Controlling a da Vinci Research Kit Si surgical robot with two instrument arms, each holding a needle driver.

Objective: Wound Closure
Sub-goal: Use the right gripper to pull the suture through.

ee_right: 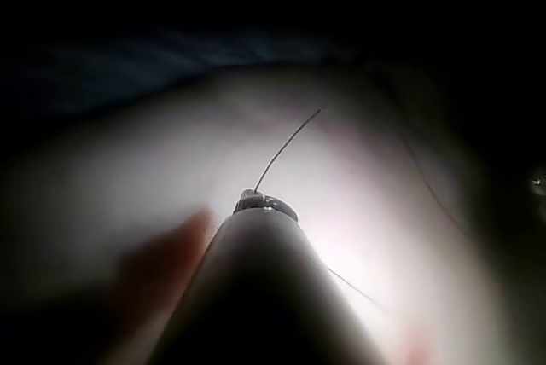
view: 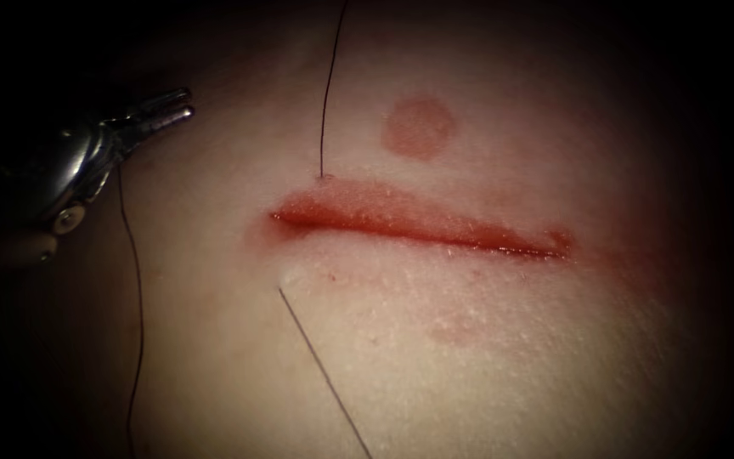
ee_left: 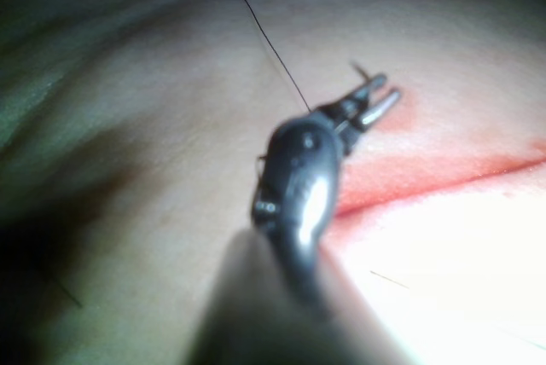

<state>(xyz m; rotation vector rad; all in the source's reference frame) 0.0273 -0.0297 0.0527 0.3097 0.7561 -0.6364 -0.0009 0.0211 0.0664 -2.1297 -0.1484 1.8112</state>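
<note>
The tissue (view: 469,340) carries a red cut (view: 418,225) running left to right. Thread (view: 326,102) rises straight from a point just above the cut's left end. Below that end, another strand (view: 324,370) leaves the tissue and runs down to the right. My left tool (view: 182,104) hovers up and left of the cut, its jaws nearly shut on the needle. A third strand (view: 136,306) hangs down from under its wrist. In the right wrist view, a thread (ee_right: 290,139) leads away from the end of the right tool (ee_right: 264,205).
A round red mark (view: 419,127) lies above the cut. A fainter pink patch (view: 456,327) lies below it. Red fluid lines the cut's edges. The tissue falls into darkness around the rim.
</note>
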